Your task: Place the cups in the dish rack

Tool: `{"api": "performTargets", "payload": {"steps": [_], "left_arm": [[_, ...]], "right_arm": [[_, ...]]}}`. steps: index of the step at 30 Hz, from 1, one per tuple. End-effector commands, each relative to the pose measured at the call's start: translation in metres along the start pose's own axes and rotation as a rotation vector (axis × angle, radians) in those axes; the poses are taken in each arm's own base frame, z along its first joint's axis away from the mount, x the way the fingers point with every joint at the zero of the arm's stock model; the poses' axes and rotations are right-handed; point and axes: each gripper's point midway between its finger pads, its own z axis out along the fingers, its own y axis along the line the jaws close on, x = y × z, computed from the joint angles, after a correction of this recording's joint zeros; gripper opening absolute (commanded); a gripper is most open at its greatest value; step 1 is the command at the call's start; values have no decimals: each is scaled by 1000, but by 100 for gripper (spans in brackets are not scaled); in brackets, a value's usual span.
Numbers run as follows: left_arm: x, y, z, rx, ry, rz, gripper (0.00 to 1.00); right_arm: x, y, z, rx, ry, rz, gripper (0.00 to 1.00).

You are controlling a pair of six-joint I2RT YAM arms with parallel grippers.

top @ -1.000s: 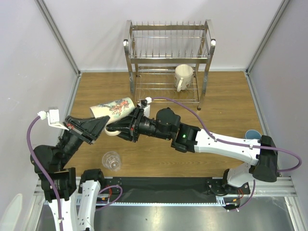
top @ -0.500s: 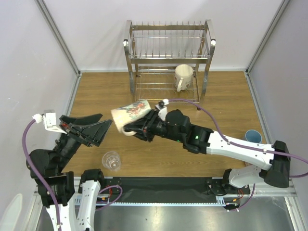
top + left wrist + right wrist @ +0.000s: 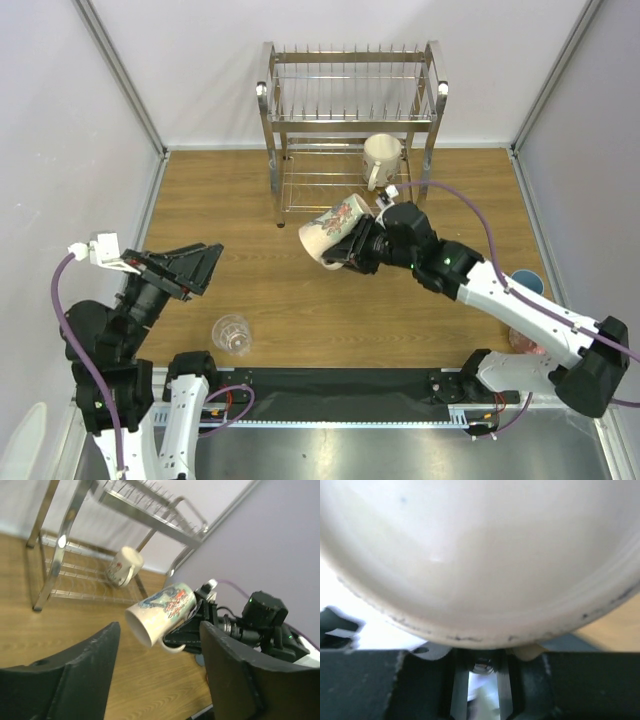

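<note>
In front of the rack, mid-air: right gripper [image 3: 348,254] is clamped at the handle of the taller cream mug [image 3: 333,226]. Left gripper [image 3: 186,268] is spread wide and empty. Progress: one cream mug [image 3: 381,156] sits on the dish rack [image 3: 350,122] lower tier; glass tumbler [image 3: 232,333] and blue cup [image 3: 527,282] are on the table, not yet loaded. The held mug is tipped on its side, mouth facing left, floral print on the wall, near the lower tier.

Through the right wrist camera the tall mug [image 3: 480,555] is one cream blur, with only stubs of the right gripper [image 3: 479,669] showing beneath. From above, the right arm [image 3: 520,305] covers most of the pink mug [image 3: 521,343] and clips the blue cup [image 3: 528,281] at the table's [image 3: 230,190] right edge. In the left wrist view the rack [image 3: 145,519] runs off the top.
</note>
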Motion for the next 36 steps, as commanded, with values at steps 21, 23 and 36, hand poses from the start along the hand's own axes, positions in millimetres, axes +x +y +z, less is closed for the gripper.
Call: {"api": "performTargets", "payload": {"steps": [21,23,36], "left_arm": [[73,61,-6,-207,336,-79,100],[75,61,-7,-199,343,-57,100],[88,69,2,-157,398,-57,100]], "right_arm": [[-133,-6,56,-299,-51,-575,0],[-145,-5,64,-295,-77,-547,0],[-197,-13,133,-271,-126,-476,0]]}}
